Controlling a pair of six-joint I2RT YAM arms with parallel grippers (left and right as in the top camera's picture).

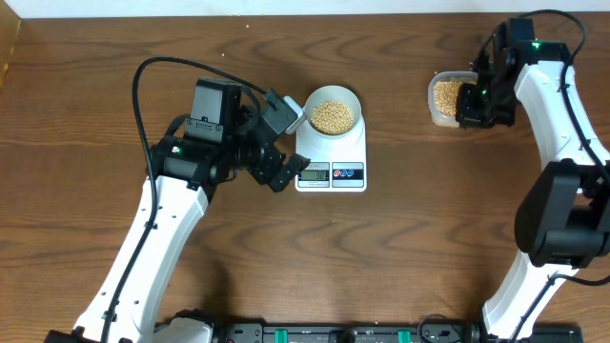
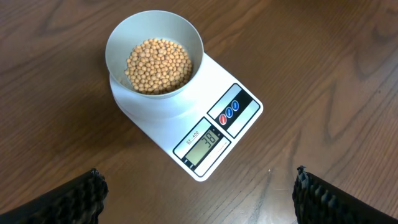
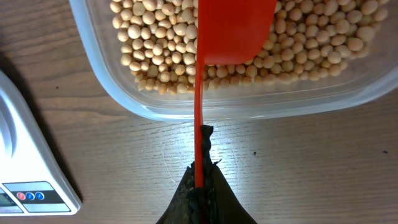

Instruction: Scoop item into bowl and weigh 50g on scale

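Atop scale (image 2: 219, 79), bowl (image 2: 155, 26) maybe half-full: beans (image 2: 158, 64)

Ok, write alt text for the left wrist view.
A pale bowl of beans sits on a white scale whose display reads 38, on a wooden table. The left claw is open, its dark fingertips at the bottom corners.

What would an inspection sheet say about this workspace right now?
Surface: brown wooden table, dark grain.
Job's things: bowl of beans stands on the scale; the display seems to read 38. Tub of more beans at the far right, with a red scoop over them.
Clutter: nothing seen.
Grippers: left gripper open and empty, near the scale; right gripper shut on the scoop's handle.
Cables: black cable loops above the left arm; another runs along the right arm.
Surroundings: pale wall at the far edge; black rail at the near edge.
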